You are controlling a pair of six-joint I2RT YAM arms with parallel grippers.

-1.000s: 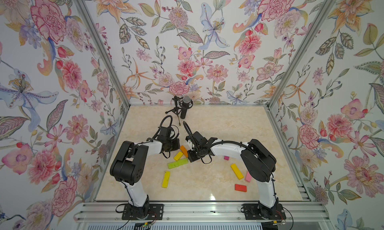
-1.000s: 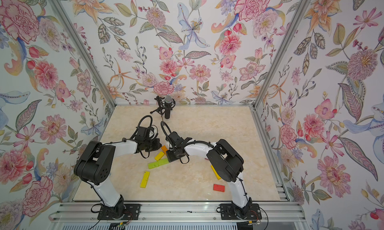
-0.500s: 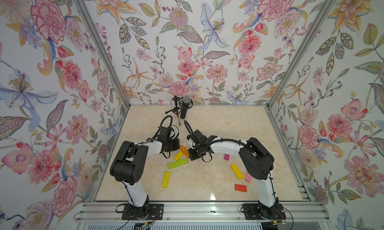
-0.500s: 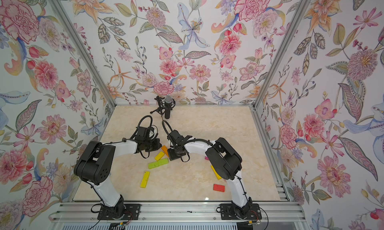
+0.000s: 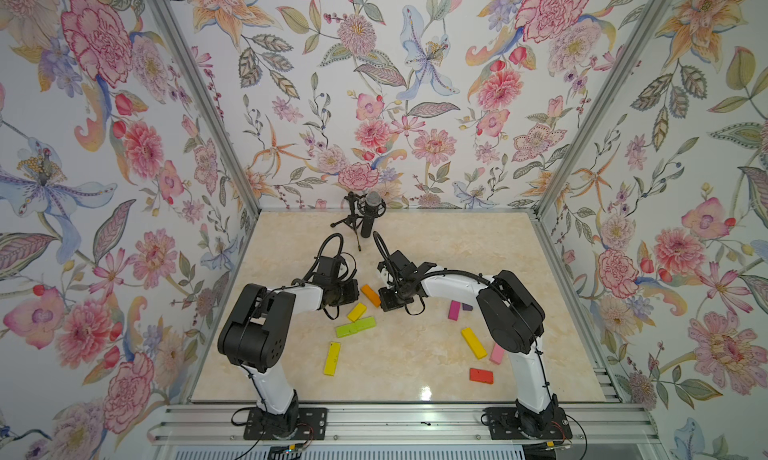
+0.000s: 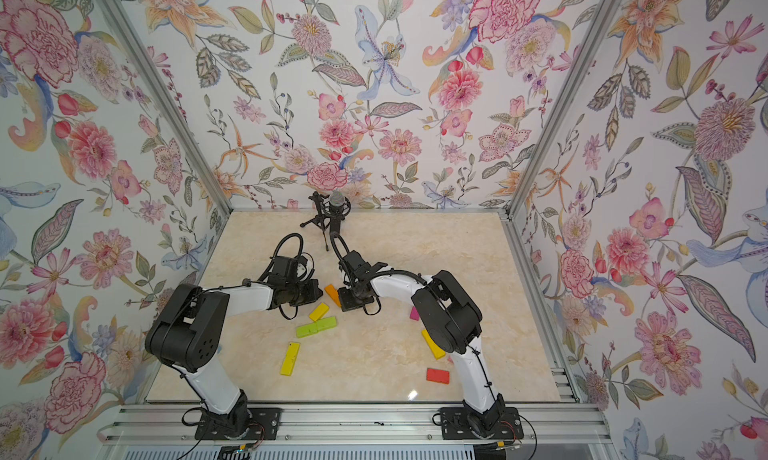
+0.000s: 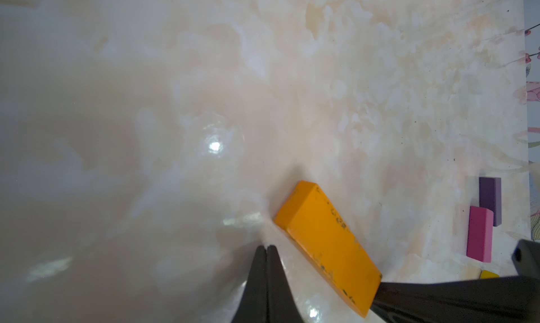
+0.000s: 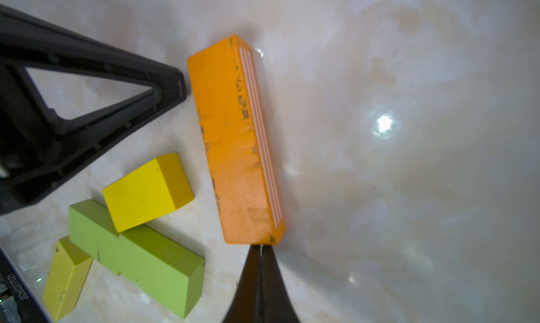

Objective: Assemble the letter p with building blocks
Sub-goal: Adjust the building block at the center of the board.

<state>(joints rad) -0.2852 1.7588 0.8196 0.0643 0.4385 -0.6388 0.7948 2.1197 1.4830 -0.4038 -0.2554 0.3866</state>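
Both my pincers clenched, empty. Left pincer (image 7: 266, 250) sits just beside the long side of the orange block (image 8: 236, 140); right pincer (image 8: 261, 250) at its end, probably touching, hard to confirm. Block lies flat on table (image 5: 415, 250), yellow block (image 8: 146, 191) near.

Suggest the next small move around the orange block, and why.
Probably a short push by the right gripper along the orange block: its shut tips sit at the block's short end, the left gripper is shut beside the other end, nothing gripped.
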